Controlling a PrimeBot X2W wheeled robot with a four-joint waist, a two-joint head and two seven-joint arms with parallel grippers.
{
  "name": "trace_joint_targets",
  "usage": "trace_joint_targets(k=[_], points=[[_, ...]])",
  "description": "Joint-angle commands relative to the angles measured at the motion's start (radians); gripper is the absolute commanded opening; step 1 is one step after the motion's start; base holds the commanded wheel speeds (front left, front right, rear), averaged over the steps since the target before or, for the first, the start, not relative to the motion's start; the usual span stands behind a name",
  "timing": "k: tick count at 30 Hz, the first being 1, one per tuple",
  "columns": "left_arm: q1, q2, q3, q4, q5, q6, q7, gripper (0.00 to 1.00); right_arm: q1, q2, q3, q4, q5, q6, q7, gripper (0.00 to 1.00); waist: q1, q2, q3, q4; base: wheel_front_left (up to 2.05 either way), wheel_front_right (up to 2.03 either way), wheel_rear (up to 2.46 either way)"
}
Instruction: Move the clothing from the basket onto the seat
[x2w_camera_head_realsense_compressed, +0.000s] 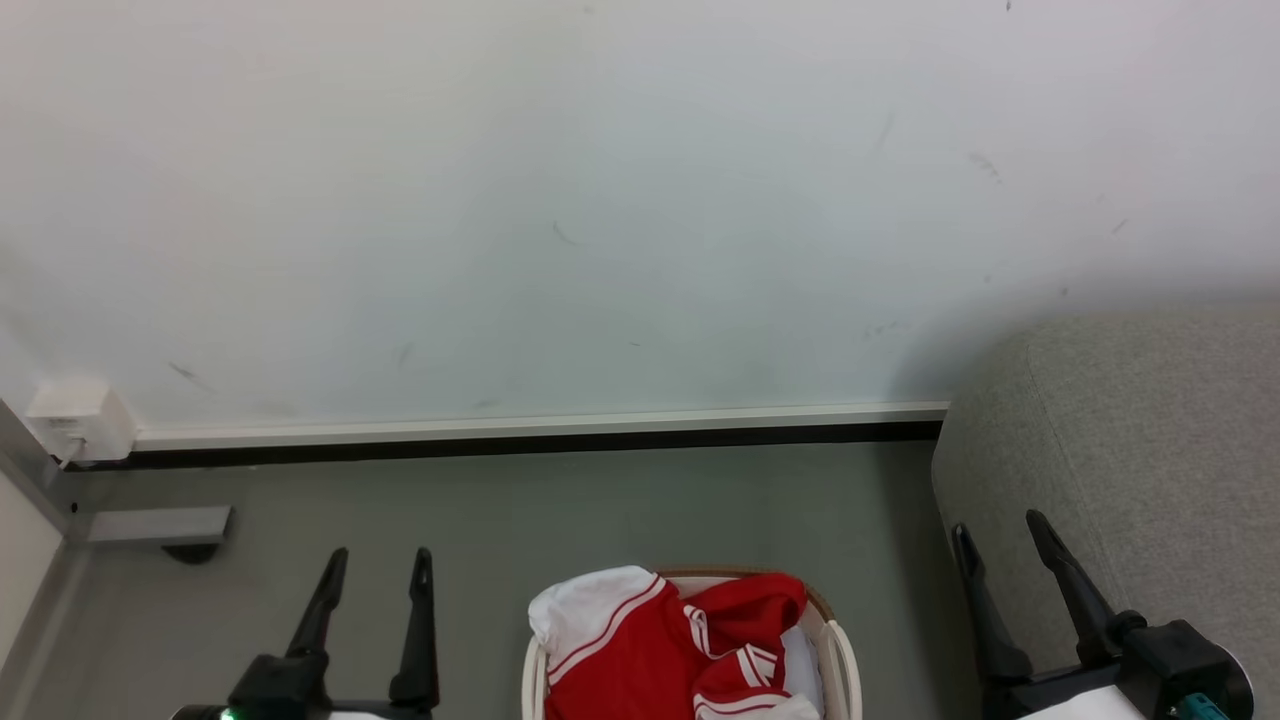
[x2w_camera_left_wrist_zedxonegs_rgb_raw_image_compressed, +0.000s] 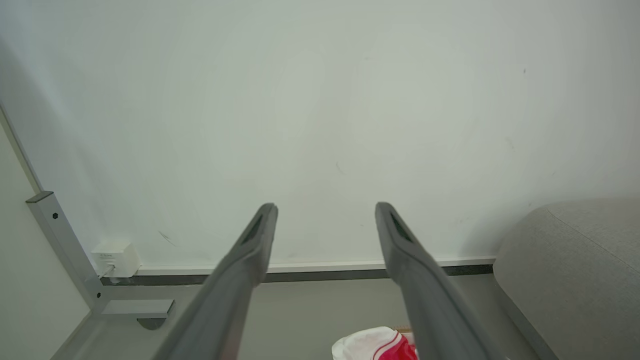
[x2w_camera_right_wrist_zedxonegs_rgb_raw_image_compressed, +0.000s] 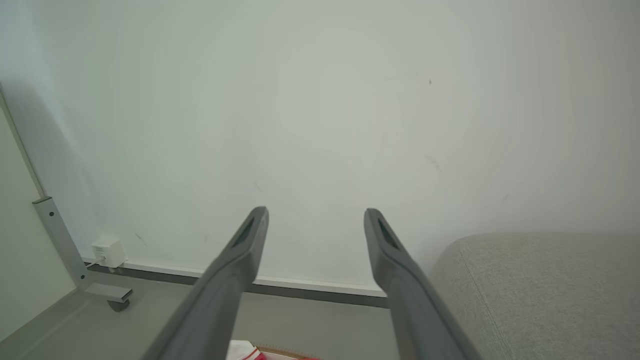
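Note:
Red clothing (x2w_camera_head_realsense_compressed: 655, 650) with white sleeves and stripe trim is heaped in the white basket (x2w_camera_head_realsense_compressed: 838, 650) at the bottom middle of the head view; a white corner of the clothing (x2w_camera_left_wrist_zedxonegs_rgb_raw_image_compressed: 370, 344) peeks into the left wrist view. The grey seat (x2w_camera_head_realsense_compressed: 1130, 470) stands at the right. My left gripper (x2w_camera_head_realsense_compressed: 380, 565) is open, above the floor left of the basket, nothing between its fingers. My right gripper (x2w_camera_head_realsense_compressed: 1000, 530) is open too, right of the basket, in front of the seat's side. In the wrist views, the left gripper (x2w_camera_left_wrist_zedxonegs_rgb_raw_image_compressed: 325, 210) and right gripper (x2w_camera_right_wrist_zedxonegs_rgb_raw_image_compressed: 315, 215) point toward the wall.
A pale wall (x2w_camera_head_realsense_compressed: 600, 200) with a baseboard (x2w_camera_head_realsense_compressed: 540, 425) runs behind the basket. At the left stand a white socket box (x2w_camera_head_realsense_compressed: 80, 420) and a grey metal frame foot (x2w_camera_head_realsense_compressed: 160, 525). Grey floor (x2w_camera_head_realsense_compressed: 560, 510) lies between the wall and the basket.

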Motion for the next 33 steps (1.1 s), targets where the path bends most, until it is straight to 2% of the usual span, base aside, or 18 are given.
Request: trace_joint_targets(k=[1,5,24,33], points=[[0.013,0.0,0.006,-0.005,0.022,-0.001,-0.006,1.0,-0.005,0.0,0.001,-0.004,-0.021,-0.002,-0.008,1.0,0.0,0.0,-0.001,-0.001,0.0,0.0,0.0],[0.014,-0.005,0.012,-0.006,0.047,-0.007,-0.012,1.0,-0.005,0.0,0.005,-0.005,-0.041,-0.002,-0.015,1.0,0.0,0.0,-0.002,-0.003,0.0,0.0,0.0],[0.012,-0.023,0.042,-0.009,0.026,-0.037,-0.012,1.0,-0.005,0.0,-0.005,-0.007,-0.025,-0.002,-0.013,1.0,0.0,0.0,0.003,-0.015,0.0,0.0,0.0],[-0.016,-0.026,0.056,-0.011,0.004,-0.063,-0.012,1.0,-0.027,0.004,-0.019,-0.026,0.004,-0.002,-0.012,1.0,0.0,0.0,0.045,-0.069,0.0,0.0,0.0]])
